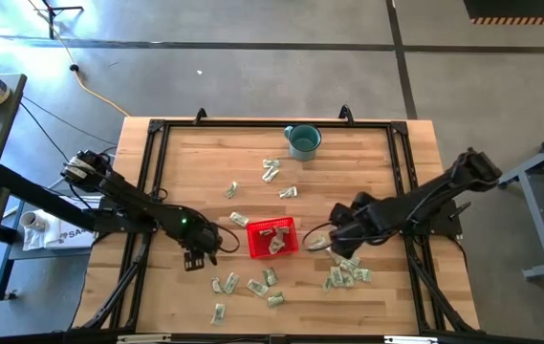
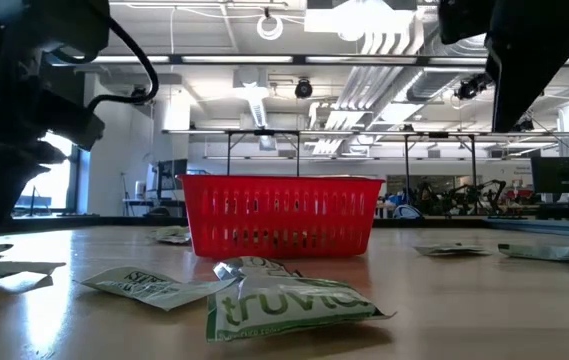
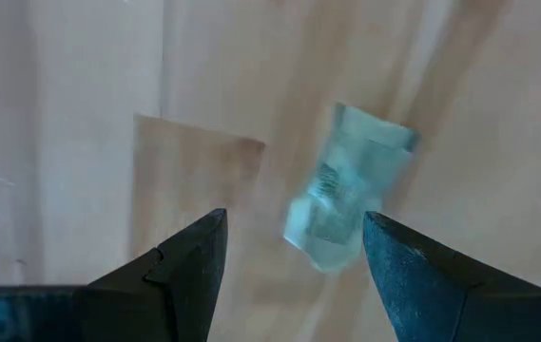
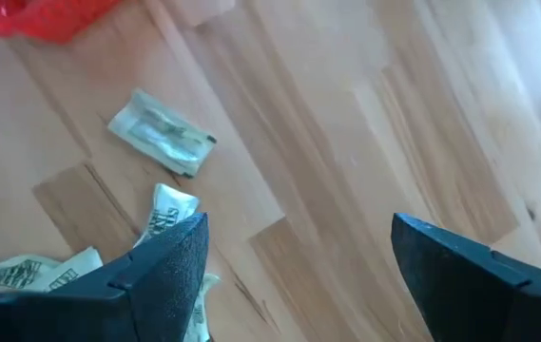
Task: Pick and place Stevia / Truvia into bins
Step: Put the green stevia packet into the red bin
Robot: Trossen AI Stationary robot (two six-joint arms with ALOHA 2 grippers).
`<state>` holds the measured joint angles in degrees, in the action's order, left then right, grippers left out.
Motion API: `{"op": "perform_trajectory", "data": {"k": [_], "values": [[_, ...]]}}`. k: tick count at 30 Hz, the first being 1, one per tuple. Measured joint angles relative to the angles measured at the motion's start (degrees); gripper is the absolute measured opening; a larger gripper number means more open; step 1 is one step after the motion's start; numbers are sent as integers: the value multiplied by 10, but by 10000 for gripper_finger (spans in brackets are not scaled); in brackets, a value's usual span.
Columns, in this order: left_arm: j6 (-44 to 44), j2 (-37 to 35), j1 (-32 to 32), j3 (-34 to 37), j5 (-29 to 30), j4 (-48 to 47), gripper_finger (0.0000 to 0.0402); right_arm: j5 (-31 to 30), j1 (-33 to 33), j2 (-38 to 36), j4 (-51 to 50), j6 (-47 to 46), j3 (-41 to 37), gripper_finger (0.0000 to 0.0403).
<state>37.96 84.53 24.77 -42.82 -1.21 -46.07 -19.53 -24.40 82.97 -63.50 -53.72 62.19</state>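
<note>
From above, you are looking at one red basket sitting near the middle of the wooden table, with at least one Truvia packet lying inside it, and one teal mug standing toward the far edge; what it holds cannot be made out. Loose packets are lying in groups: about four between mug and basket, about six at the near edge, and about five to the basket's right. Your left gripper is hovering just left of the basket, and your right gripper is hovering just beside its right side. At table height, the basket is standing behind a crumpled packet printed "truvia", with another flat one beside it. Through the left wrist camera, you are seeing the fingers spread apart and empty over one blurred packet. Through the right wrist camera, the fingers are also standing wide and holding nothing, with one packet lying apart from a few others and a basket corner showing at the edge.
</note>
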Motion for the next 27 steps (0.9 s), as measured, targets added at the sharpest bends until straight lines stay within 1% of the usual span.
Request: {"op": "perform_trajectory", "data": {"k": [2,5,8,11,13,16,22,27], "values": [[18,1,0,0,35,-4,276,-13,-4,-20,-1,-20,-12,319],[50,12,0,0,48,0,259,-21,-6,-41,-1,-49,-27,319],[80,30,8,-2,23,9,237,-20,-5,-49,-3,-58,-35,319],[99,42,29,-11,-12,14,221,-16,-5,-49,-4,-58,-40,319],[106,43,43,-19,-17,12,215,-16,-5,-49,-5,-58,-43,319],[115,45,58,-36,-15,15,212,-17,-4,-49,-5,-57,-47,319],[114,44,56,-64,-15,18,211,-20,-3,-49,-2,-43,-50,319],[104,45,76,-71,-42,44,211,-18,-3,-49,-2,-43,-50,319]]}}
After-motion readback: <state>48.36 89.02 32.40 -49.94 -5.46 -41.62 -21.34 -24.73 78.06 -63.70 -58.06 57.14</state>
